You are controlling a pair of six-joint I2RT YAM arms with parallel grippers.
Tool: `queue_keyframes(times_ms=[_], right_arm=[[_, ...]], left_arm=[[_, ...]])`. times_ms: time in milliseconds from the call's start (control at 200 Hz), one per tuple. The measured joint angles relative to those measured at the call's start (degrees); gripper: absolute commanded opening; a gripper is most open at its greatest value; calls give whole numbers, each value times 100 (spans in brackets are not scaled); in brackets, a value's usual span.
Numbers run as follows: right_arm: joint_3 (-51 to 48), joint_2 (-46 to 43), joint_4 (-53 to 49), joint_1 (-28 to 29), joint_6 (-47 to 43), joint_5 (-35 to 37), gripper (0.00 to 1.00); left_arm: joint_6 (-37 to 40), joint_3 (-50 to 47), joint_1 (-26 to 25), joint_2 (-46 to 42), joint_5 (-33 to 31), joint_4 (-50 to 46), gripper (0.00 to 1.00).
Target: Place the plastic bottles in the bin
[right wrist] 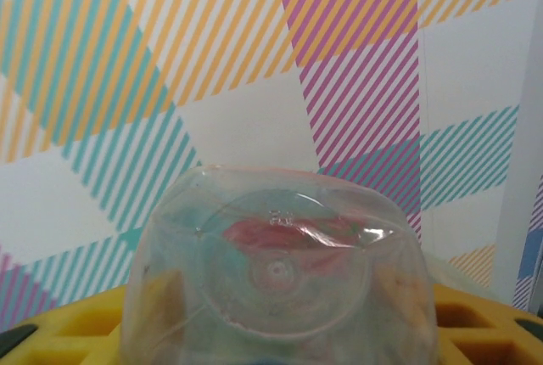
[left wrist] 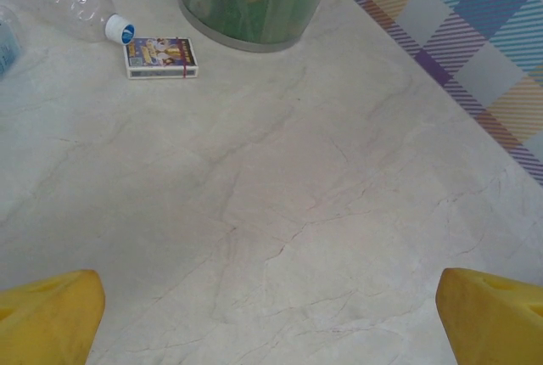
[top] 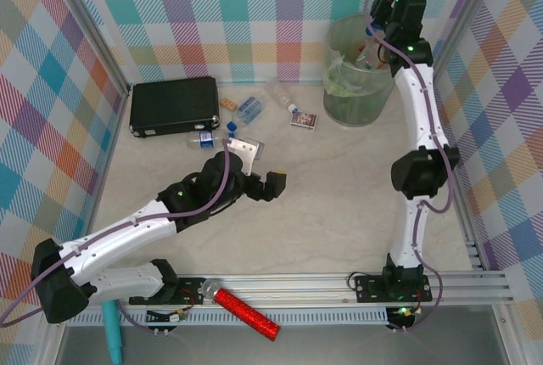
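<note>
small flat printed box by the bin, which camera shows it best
Left wrist view: the small flat printed box lies large and unobstructed, its colourful face clear. The top external view shows the box tiny, beside the tall round translucent greenish bin.

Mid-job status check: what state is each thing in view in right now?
left hand, open, empty.
right hand, opening around the bottle.
bin, upright, partly filled.
black case, closed, lying flat.
bottle by the black case, on its side.
blue-labelled bottle, lying on the table.
capped clear bottle, on its side.
printed box, closed, flat.
</note>
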Motion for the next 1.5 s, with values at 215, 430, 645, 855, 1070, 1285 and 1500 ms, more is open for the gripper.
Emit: queue_keyframes(times_ms=[215,430,645,855,1070,1285,1500], right_arm=[[46,695,188,0,-433,214,58],[114,1143,306,4,-811,363,62],[120,1189,313,-7,-1058,439,64],[120,1167,190,-105,-1084,579,65],[114,994,-9,-223,-1069,619,65],[94,741,-155,-404,-1099,702,64],[44,684,-160,-481,-1113,728,64]], left_arm=[[101,334,175,398,-33,-39,100],[175,623,479,752,72,-46,100],[146,623,629,756,146,-92,100],[61,603,629,728,229,-96,100],[-7,577,629,699,299,-107,100],[-24,562,629,560,328,-116,100],[-26,457,629,472,319,-127,100]])
